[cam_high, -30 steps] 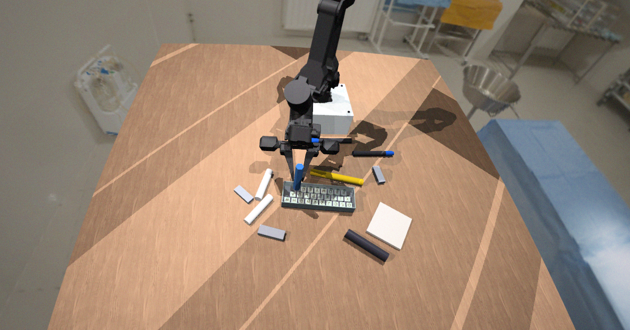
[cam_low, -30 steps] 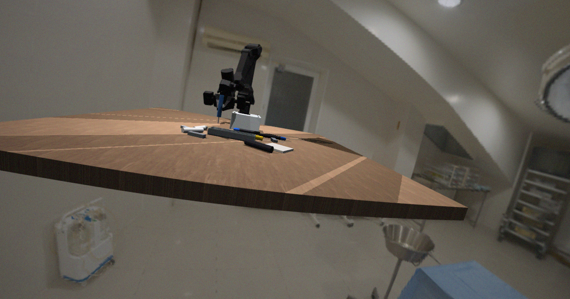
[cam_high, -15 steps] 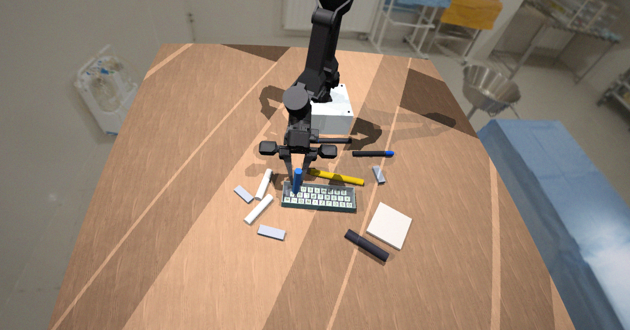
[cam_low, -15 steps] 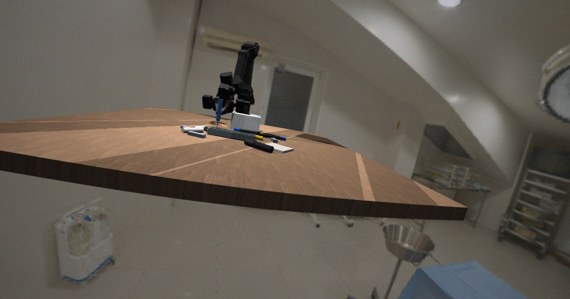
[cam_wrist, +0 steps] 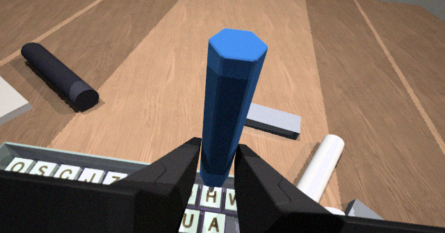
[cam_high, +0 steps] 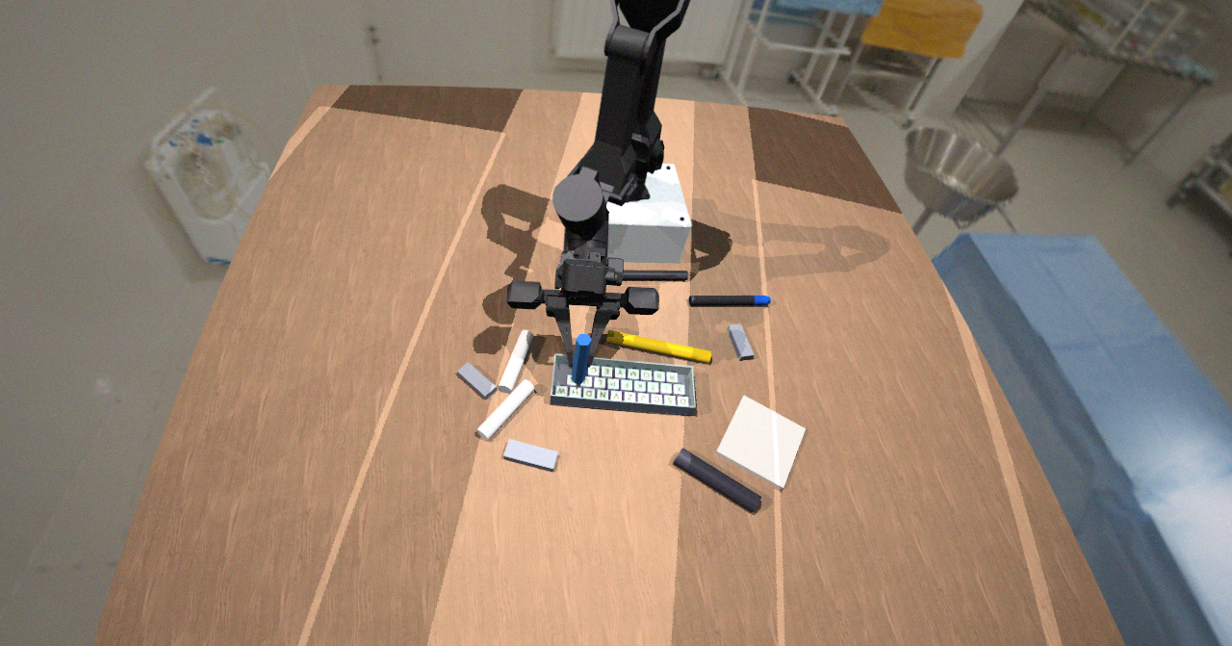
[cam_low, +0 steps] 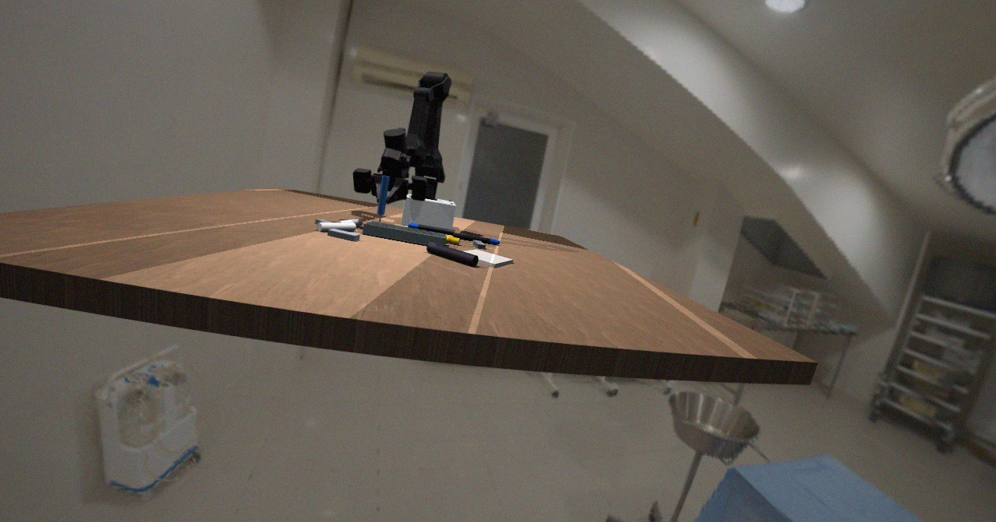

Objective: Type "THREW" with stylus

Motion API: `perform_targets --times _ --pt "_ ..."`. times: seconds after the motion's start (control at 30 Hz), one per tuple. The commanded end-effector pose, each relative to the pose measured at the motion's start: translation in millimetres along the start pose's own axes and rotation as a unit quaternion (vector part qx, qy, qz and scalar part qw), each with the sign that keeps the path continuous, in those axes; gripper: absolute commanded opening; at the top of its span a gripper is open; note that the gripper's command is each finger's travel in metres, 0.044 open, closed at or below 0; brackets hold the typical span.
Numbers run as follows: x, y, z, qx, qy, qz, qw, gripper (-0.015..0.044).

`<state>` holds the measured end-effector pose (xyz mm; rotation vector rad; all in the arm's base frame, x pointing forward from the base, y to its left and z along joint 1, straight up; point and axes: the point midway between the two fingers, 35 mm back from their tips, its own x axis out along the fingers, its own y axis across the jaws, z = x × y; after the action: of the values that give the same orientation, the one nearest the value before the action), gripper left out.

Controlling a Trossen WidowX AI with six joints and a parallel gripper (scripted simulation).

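Wooden desk (cam_high: 345,400) under everything. Keyboard (cam_high: 623,385) mid-desk, my landmark. White pad (cam_high: 760,440) lies to the kbd's right-front, dark cylinder (cam_high: 716,479) just beside the pad. Yellow marker (cam_high: 658,346) lies just behind the kbd; black pen w/ blue cap (cam_high: 729,299) farther behind. Two white cylinders (cam_high: 514,383) near the kbd's left end. My gripper (cam_wrist: 217,147) hangs over the kbd's left end, fingers clamped narrow on the blue stylus (cam_wrist: 227,101), upright, lower tip at the keys near H.
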<state>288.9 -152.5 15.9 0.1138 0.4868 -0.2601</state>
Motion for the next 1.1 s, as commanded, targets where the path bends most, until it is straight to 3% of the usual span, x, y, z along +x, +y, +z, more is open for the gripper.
perform_targets --times 0.0,1.07 --pt "1 0 -2 0.000 0.000 -0.001 1.000 0.0081" --pt "7 -1 -12 0.000 0.000 -0.001 1.000 0.0081"
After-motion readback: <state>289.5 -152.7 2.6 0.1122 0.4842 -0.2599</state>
